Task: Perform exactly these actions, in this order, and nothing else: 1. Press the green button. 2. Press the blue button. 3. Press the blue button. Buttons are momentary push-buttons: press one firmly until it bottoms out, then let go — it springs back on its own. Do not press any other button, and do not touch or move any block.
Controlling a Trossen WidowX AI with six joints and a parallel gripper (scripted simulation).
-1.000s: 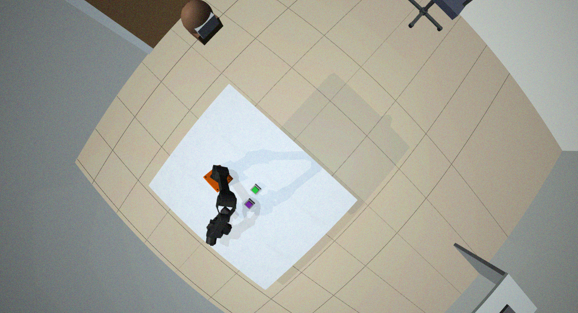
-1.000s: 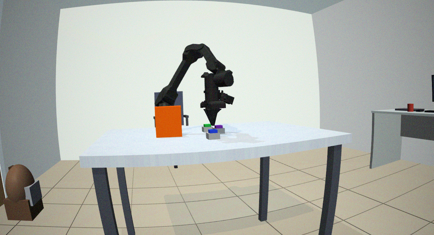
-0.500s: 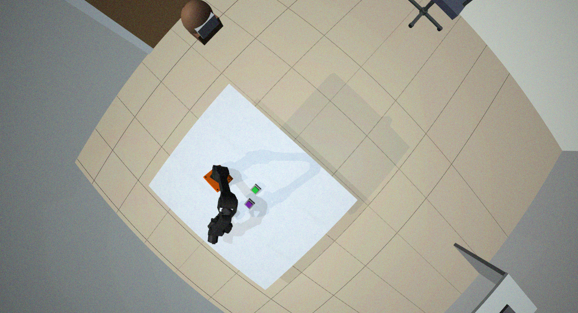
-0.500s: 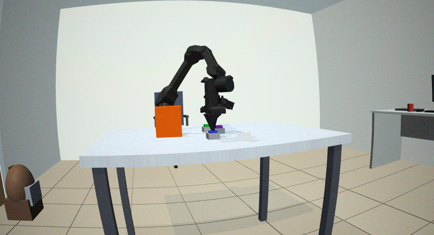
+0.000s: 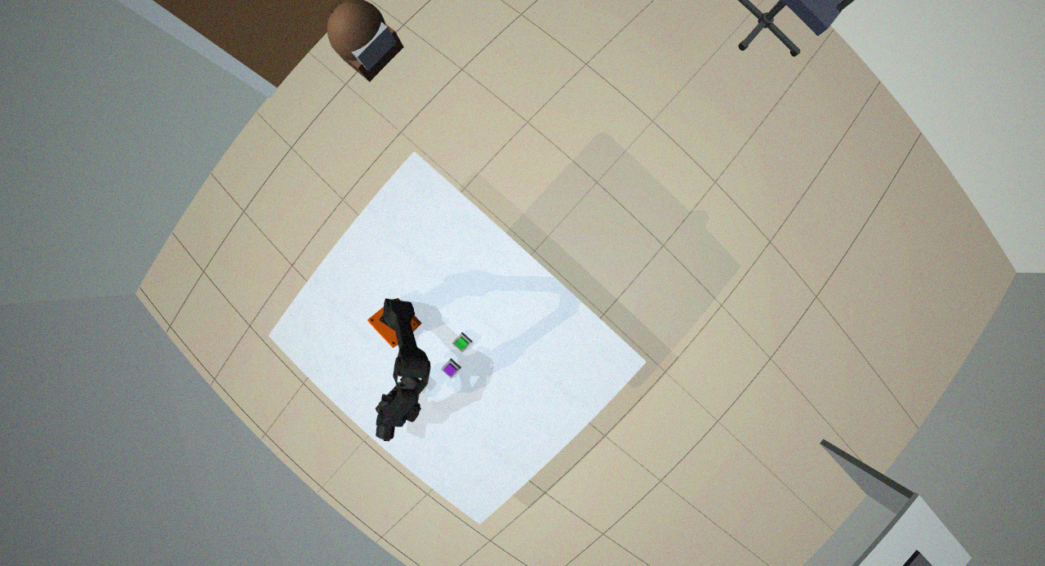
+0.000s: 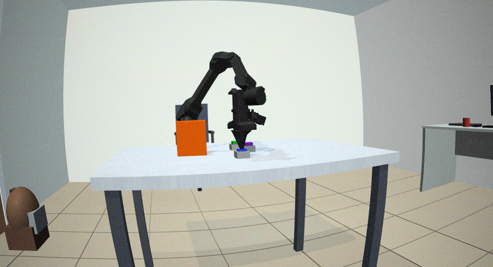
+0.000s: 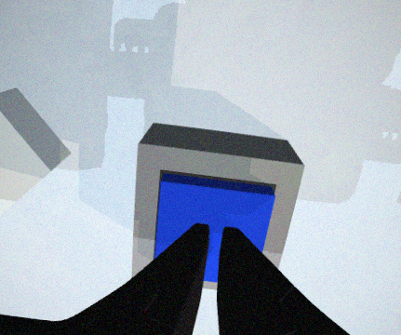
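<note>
The blue button [image 7: 215, 207] [image 6: 241, 150] sits in a grey housing [image 7: 219, 162] [image 6: 241, 155] on the white table [image 6: 241, 165] [image 5: 409, 226]. My gripper [image 7: 214, 239] [image 6: 240, 146] is shut and empty. It points straight down, with its tips over the near half of the blue cap, right at its surface. I cannot tell whether they touch it. The green button [image 5: 460, 341] [image 6: 233, 142] and a purple button [image 5: 451, 370] [image 6: 249, 143] stand just behind. In the overhead view the arm hides the blue button.
A tall orange block [image 6: 191, 138] [image 5: 378, 321] stands to the left of the buttons, under the arm's base. Another grey housing [image 7: 14, 143] shows at the left of the wrist view. A desk [image 6: 458, 141] stands far right.
</note>
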